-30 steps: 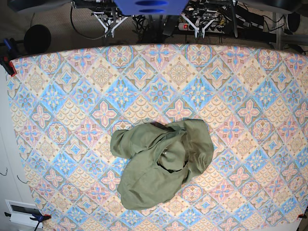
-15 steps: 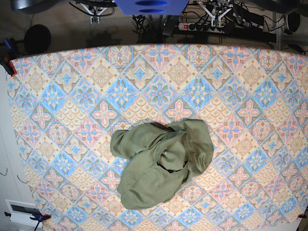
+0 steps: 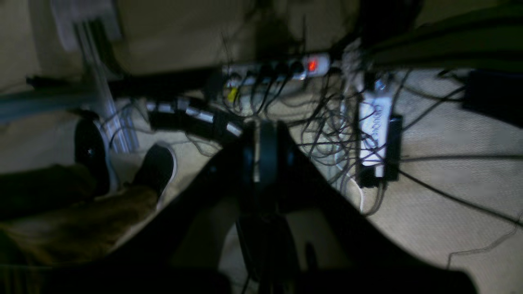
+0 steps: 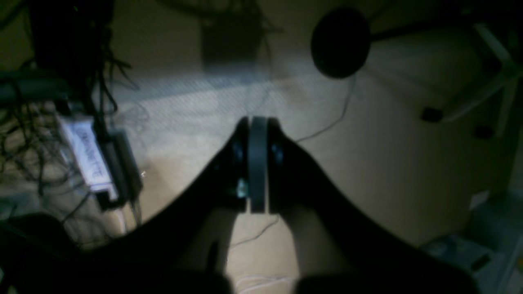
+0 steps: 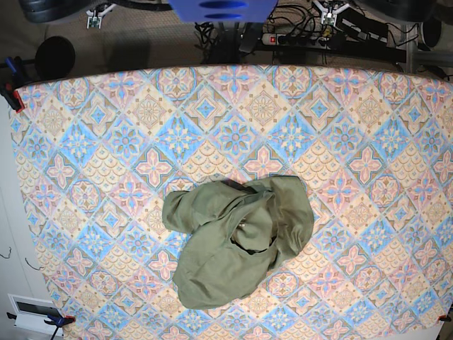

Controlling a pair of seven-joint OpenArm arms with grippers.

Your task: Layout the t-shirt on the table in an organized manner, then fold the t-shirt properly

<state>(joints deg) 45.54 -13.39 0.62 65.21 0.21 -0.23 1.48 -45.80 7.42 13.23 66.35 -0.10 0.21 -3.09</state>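
The olive-green t-shirt [image 5: 237,241] lies crumpled in a heap on the patterned table [image 5: 106,142], a little below and right of its middle, neck opening facing up. Both grippers are far from it, beyond the table's back edge. My left gripper [image 5: 330,13] shows at the top right of the base view; in its wrist view [image 3: 261,151] the fingers are pressed together over the floor, holding nothing. My right gripper [image 5: 95,15] shows at the top left; in its wrist view [image 4: 257,163] the fingers are also together and empty. The shirt is out of both wrist views.
Behind the table lie a power strip [image 3: 312,65], tangled cables [image 3: 339,122] and a round black object [image 5: 55,57]. A shoe [image 3: 157,165] shows on the floor. Clamps [image 5: 10,92] hold the cloth at the table's corners. A white box [image 5: 32,312] sits at the lower left.
Both grippers have moved outward along the top edge of the base view, away from the middle. The t-shirt has not moved.
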